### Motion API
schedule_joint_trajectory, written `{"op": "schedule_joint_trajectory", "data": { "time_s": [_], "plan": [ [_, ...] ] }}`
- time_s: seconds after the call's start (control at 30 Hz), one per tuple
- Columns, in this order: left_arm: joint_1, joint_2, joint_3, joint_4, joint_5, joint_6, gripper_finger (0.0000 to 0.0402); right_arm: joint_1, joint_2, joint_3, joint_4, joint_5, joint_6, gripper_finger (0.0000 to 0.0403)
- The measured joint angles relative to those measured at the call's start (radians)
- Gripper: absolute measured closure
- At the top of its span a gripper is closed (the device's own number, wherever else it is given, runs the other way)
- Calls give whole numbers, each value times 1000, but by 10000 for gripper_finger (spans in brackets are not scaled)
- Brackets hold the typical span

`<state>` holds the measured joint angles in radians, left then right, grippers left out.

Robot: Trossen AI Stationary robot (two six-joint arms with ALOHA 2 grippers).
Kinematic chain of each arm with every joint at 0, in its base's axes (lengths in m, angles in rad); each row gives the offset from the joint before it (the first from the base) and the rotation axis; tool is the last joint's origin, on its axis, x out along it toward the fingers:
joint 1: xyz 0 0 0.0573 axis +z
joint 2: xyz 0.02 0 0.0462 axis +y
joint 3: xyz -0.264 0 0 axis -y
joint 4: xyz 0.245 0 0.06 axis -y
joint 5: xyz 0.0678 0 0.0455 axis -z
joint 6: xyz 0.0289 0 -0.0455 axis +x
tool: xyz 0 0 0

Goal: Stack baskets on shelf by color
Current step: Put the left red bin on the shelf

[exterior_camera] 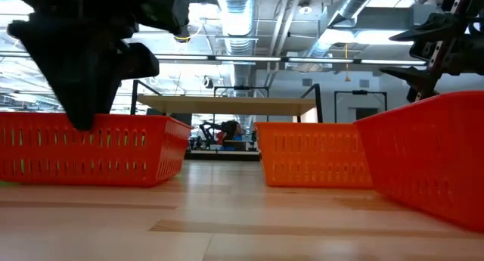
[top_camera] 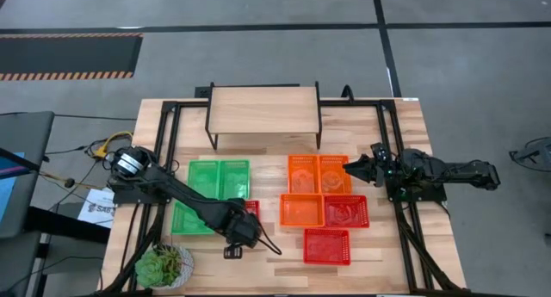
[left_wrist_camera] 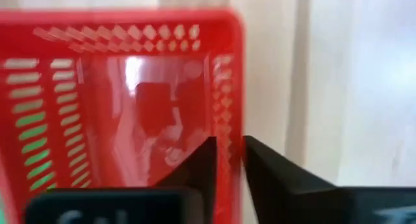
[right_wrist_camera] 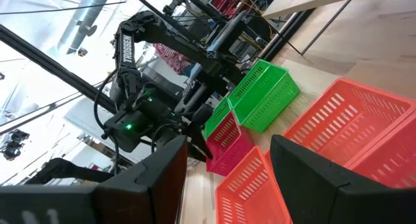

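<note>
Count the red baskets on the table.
3. Left red basket, wall pinched by the left gripper; middle red basket, beside an orange basket; front red basket, beside the middle red one. None seem hidden.

Both arms are built of dark, near-black links; the left arm (right_wrist_camera: 140, 74) is marked "TROSSEN" in white (a green light glows beneath that lettering), and black cables are strung along it.

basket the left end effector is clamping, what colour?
Red. The left end effector straddles the red basket's side wall; the left wrist view shows it best.
</note>
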<state>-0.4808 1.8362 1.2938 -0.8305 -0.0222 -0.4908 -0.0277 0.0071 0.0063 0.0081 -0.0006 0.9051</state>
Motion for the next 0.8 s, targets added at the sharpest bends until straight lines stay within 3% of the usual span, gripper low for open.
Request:
{"op": "schedule_joint_trajectory", "data": {
  "time_s": [0.1,0.37,0.6,0.8],
  "plan": [
    [0,0,0,33,21,0,393,0,0,0,0,0,0,159],
    [-2,-1,5,32,33,-4,399,0,0,0,0,0,1,159],
    [-4,-1,84,31,41,-4,401,0,0,0,0,0,3,159],
    [-4,-2,168,-100,39,14,401,0,0,0,0,0,-19,159]
  ]
}}
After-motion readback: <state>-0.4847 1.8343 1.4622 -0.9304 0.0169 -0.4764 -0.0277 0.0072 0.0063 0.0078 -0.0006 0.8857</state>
